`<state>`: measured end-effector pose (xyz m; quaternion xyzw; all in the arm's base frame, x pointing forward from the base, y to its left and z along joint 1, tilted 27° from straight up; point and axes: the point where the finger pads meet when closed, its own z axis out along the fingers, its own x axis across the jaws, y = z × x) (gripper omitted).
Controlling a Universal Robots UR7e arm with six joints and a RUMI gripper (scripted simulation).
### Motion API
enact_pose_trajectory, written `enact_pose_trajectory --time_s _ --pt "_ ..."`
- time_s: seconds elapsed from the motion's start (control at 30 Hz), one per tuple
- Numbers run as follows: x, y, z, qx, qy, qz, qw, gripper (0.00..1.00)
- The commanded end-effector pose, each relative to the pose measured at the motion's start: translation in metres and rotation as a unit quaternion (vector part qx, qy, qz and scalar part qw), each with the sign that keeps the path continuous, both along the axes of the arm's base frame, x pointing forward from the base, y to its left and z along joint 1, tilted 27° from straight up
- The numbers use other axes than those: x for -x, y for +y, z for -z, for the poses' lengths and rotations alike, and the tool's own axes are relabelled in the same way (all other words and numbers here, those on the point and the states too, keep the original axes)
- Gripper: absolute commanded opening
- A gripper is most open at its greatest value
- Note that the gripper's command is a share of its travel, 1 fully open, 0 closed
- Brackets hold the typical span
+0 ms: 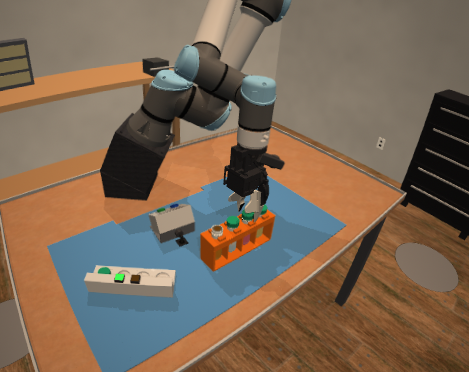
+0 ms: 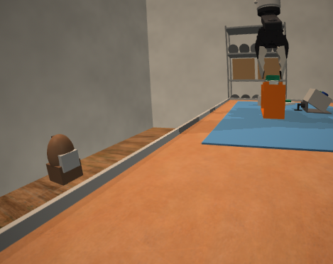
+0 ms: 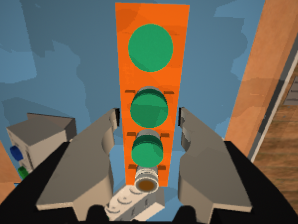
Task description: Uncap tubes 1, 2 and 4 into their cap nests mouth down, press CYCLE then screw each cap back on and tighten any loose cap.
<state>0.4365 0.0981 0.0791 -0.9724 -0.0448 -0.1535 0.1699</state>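
Some room between fingertips (image 1: 256, 217) (image 2: 263, 74) and cap (image 1: 247, 217) (image 3: 149, 109)

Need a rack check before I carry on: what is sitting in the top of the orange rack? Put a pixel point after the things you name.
Three green caps (image 3: 150, 47) (image 1: 233, 222) and, at one end, an uncapped tube (image 3: 146, 184) (image 1: 216, 231). The caps cover the mouths beneath them, so those cannot be seen.

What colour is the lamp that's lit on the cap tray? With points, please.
Green (image 1: 119, 277); it shows best in the top view.
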Motion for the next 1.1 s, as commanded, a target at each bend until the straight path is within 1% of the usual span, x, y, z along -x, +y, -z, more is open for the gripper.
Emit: enact_pose_trajectory --time_s 0.0,0.03,0.1,0.27,0.5,0.53,1.0,1.07 --pt "-0.0005 0.0002 0.0004 0.020 -0.032 -0.084 0.996 0.35" --pt "-0.0005 0.0002 0.0004 0.020 -0.032 -0.084 0.996 0.35" --pt "-0.0005 0.0002 0.0004 0.031 -0.046 -0.119 0.991 0.35" --pt "-0.0005 0.0002 0.0004 0.059 -0.080 -0.207 0.973 0.35" --pt "-0.0004 0.0001 0.0005 0.060 -0.082 -0.210 0.972 0.35" --pt "-0.0004 0.0001 0.0005 0.060 -0.082 -0.210 0.972 0.00" --pt "-0.0004 0.0001 0.0005 0.060 -0.082 -0.210 0.972 0.00" --pt "-0.0003 0.0001 0.0004 0.046 -0.065 -0.167 0.983 0.00"
